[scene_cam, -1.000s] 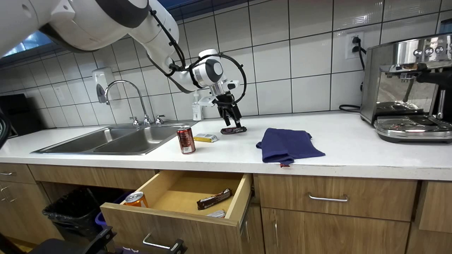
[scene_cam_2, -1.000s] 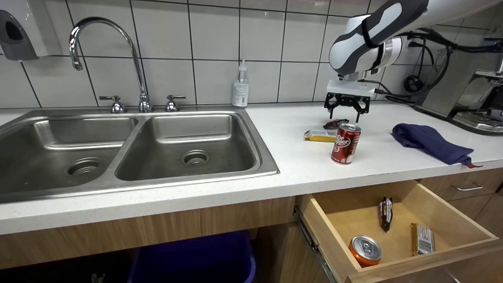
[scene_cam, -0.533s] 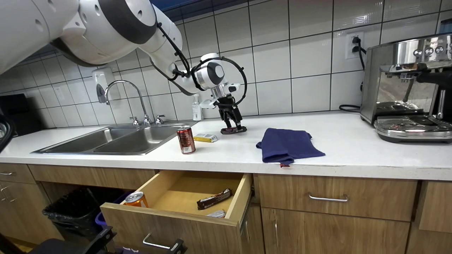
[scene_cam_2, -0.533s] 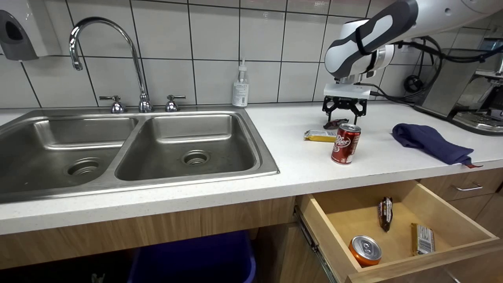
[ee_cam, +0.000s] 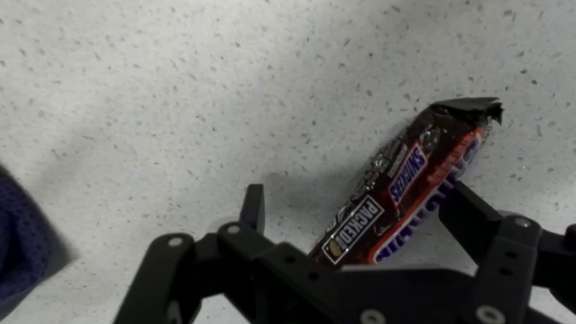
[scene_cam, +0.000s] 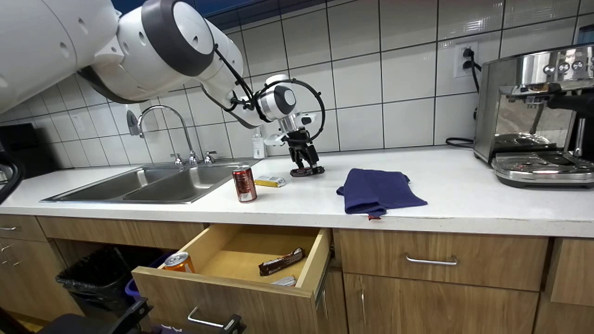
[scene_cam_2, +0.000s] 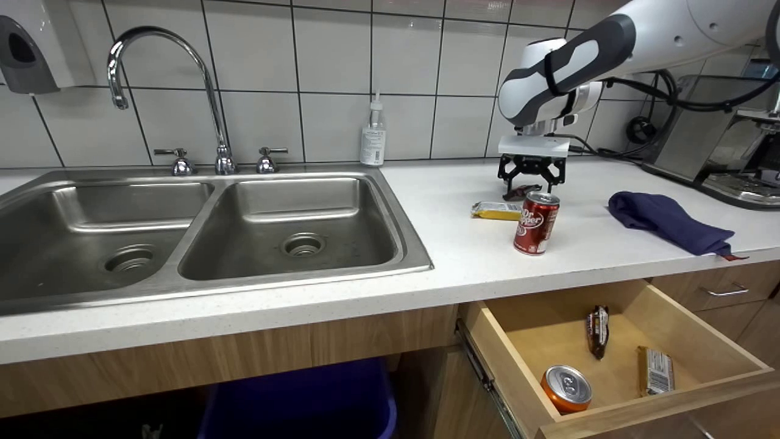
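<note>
Your pincer (ee_cam: 355,191) has sunk a little over the last second, so its fingers (ee_cam: 254,207) now stand lower about the bar (ee_cam: 400,189). You have it spread wide, gripping nothing. The bar rests on the surface (ee_cam: 180,112) between the fingers, nearer the one at the right of your wrist view; that fingertip overlaps the bar's edge there, and you cannot tell whether they touch. The bar's long axis slants from lower left to upper right in that view, the ragged end pointing up and right; the lower end is hidden behind the pincer's dark body. Just beside lies the yellow packet (scene_cam_2: 495,211), one end of it hidden behind the red can (scene_cam_2: 535,225) in an exterior view; where the can's top meets a fingertip there, the tip is hard to make out. The cloth (scene_cam: 380,190) is cut off at the left edge of your wrist view. Farther off, you see the drawer (scene_cam: 246,248) pulled out, its front hiding most of the second packet (scene_cam: 285,281) in an exterior view, and the coffee machine (scene_cam: 533,120) cut off at the right edge of both exterior views.
</note>
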